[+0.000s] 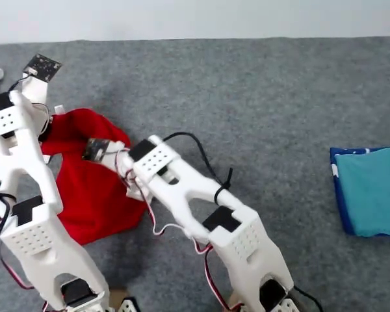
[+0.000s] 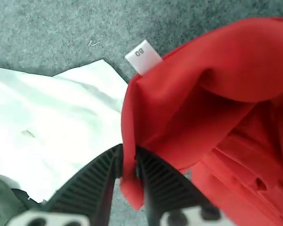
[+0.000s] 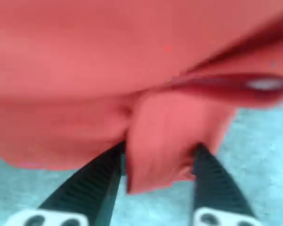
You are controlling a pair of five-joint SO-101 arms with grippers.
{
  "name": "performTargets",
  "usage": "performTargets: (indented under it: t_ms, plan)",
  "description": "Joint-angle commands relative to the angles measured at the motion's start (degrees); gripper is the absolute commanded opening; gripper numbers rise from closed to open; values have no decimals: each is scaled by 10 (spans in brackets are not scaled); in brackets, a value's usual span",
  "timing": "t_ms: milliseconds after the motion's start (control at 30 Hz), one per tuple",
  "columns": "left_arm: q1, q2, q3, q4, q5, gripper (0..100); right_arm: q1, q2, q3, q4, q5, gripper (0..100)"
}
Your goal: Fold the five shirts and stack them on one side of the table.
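A red shirt (image 1: 84,188) lies bunched on the grey table at the left, between the two arms. My left gripper (image 2: 128,173) is shut on a hem of the red shirt (image 2: 212,94), close to its white tag (image 2: 144,56), and holds that edge lifted. My right gripper (image 3: 158,165) is at the shirt's right edge, open, with a loose flap of the red shirt (image 3: 165,136) lying between its fingers. A white shirt (image 2: 47,127) lies flat beside and under the left gripper. Folded teal and blue shirts (image 1: 370,188) are stacked at the table's right edge.
The grey table (image 1: 247,97) stretches bare between the red shirt and the stack on the right. Both white arms crowd the front left and centre, with cables looping beside the right arm (image 1: 195,195).
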Motion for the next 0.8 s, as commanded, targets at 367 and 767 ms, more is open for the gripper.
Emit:
performTargets:
  t_ms: [367, 767]
  plan:
    - [-2, -11, -3, -5, 6, 6, 45, -14, -189, 150, 4, 10]
    - [16, -142, -68, 82, 7, 5, 111, -114, -402, 330, 3, 10]
